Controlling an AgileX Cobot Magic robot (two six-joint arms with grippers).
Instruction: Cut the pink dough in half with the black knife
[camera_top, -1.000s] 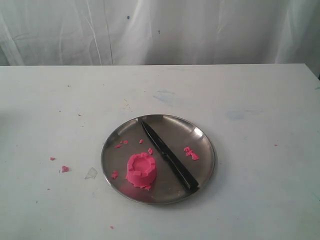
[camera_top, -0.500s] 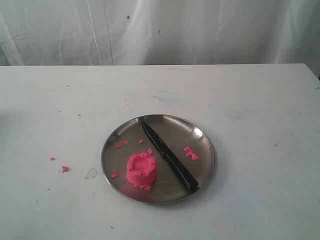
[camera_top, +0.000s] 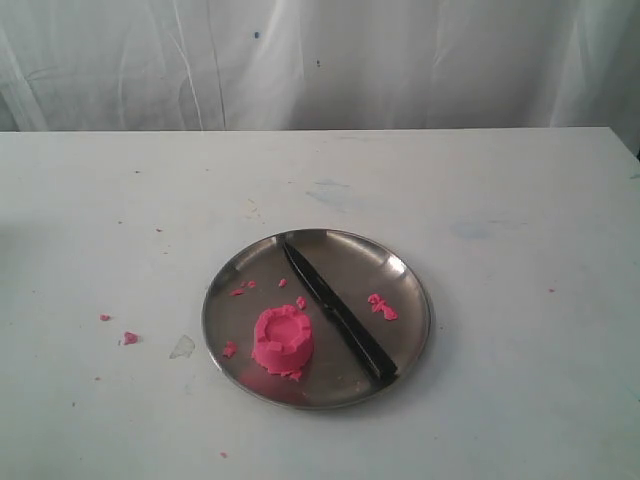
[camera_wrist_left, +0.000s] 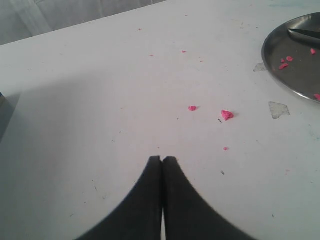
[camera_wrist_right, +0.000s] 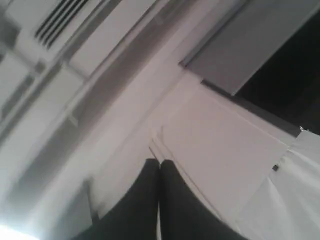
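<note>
Beside the pink dough (camera_top: 283, 343), crumbs (camera_top: 381, 306) litter the plate (camera_top: 413, 300).

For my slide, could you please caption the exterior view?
Uncut pink dough and black knife lying side by side, apart, on a round metal plate, both grippers outside this view.

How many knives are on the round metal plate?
1: the slim black knife lies diagonally across the round metal plate, right of the bright pink dough lump. Nothing appears hidden.

On the plate (camera_top: 412, 300), the dough (camera_top: 283, 340) sits left of the knife (camera_top: 335, 308).
</note>
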